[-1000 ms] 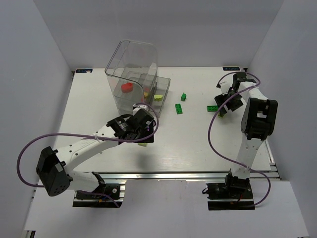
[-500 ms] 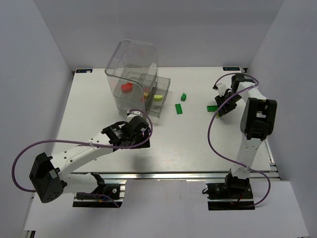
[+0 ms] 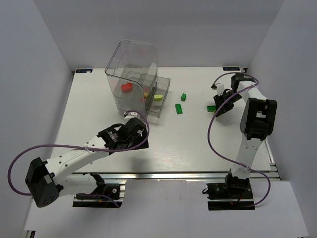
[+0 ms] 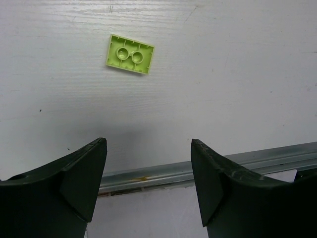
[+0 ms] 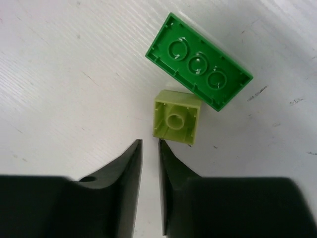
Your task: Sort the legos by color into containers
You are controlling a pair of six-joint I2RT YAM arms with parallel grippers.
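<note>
The left hand (image 4: 148, 148) hangs low over the near part of the counter (image 3: 89, 114), its fingers spread wide with nothing between them. A yellow-green brick (image 4: 130, 53) lies studs-down on the white surface, well beyond the fingertips. The metal rail (image 4: 233, 162) of the counter's near edge runs close behind the hand.

The right hand (image 5: 148, 144) is low over the far right of the counter, near the side wall. Its fingers are drawn almost together, leaving a thin slit that holds nothing. Just past the tips sits a small yellow-green brick (image 5: 176, 117), also underside up. A long green brick (image 5: 199, 61) touches its far corner. A broad stretch of open white surface lies between the two hands.

The clear box (image 3: 131, 57) stands at the far left-centre. A red brick (image 3: 126, 88) rests in one of its upper compartments. The bottom drawer (image 3: 159, 112) sticks out towards the right and holds a yellow-green piece (image 3: 158, 97). Two green bricks (image 3: 178, 108) lie apart on the counter, right of the drawer.
</note>
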